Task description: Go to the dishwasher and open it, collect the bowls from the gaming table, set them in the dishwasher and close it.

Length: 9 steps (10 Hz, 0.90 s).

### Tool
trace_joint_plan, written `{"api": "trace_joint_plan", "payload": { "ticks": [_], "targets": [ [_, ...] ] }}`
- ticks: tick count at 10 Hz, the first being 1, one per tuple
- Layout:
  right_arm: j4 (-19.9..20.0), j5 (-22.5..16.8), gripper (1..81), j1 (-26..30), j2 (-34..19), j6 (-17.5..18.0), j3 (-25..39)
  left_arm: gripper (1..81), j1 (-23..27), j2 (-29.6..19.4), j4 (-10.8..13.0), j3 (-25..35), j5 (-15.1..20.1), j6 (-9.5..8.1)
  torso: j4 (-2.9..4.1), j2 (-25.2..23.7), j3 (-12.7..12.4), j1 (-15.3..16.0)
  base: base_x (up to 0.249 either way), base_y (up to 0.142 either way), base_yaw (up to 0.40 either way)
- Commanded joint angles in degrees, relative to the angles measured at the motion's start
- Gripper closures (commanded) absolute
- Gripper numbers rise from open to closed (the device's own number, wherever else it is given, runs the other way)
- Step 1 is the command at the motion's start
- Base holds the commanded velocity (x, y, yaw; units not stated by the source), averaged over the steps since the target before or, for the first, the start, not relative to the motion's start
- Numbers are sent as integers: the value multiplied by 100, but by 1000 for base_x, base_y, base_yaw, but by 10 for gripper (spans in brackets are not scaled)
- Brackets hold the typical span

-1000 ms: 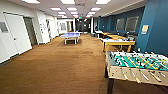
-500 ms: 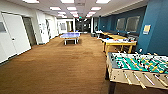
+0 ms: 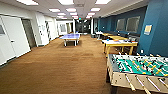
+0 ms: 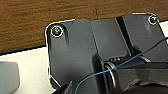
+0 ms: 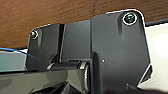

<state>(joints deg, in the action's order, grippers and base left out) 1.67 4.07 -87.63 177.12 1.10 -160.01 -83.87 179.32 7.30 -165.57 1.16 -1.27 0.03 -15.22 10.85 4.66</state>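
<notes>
1. Brown carpet floor (image 3: 62,67) is seen around; a green football table (image 3: 140,68) stands nearest, yellow-topped tables (image 3: 120,43) beyond, a blue ping-pong table (image 3: 70,36) far.
2. No bowls or dishwasher are seen; bowls are judged light, breakable, best taken by the rim.
3. Whether the grippers are apart or together cannot be told.
</notes>
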Motion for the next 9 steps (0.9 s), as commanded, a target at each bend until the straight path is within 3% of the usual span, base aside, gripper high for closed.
{"api": "trace_joint_plan", "payload": {
  "ticks": [1,9],
  "targets": [
    [26,-293,10,276,46,-4,-11,10,305,7,-18,7,297,21,0,-2,0,0,173,0,0],
    [26,-293,10,267,54,-4,-11,10,296,16,-1,7,297,30,0,-2,0,-6,177,0,0]
  ]
}}
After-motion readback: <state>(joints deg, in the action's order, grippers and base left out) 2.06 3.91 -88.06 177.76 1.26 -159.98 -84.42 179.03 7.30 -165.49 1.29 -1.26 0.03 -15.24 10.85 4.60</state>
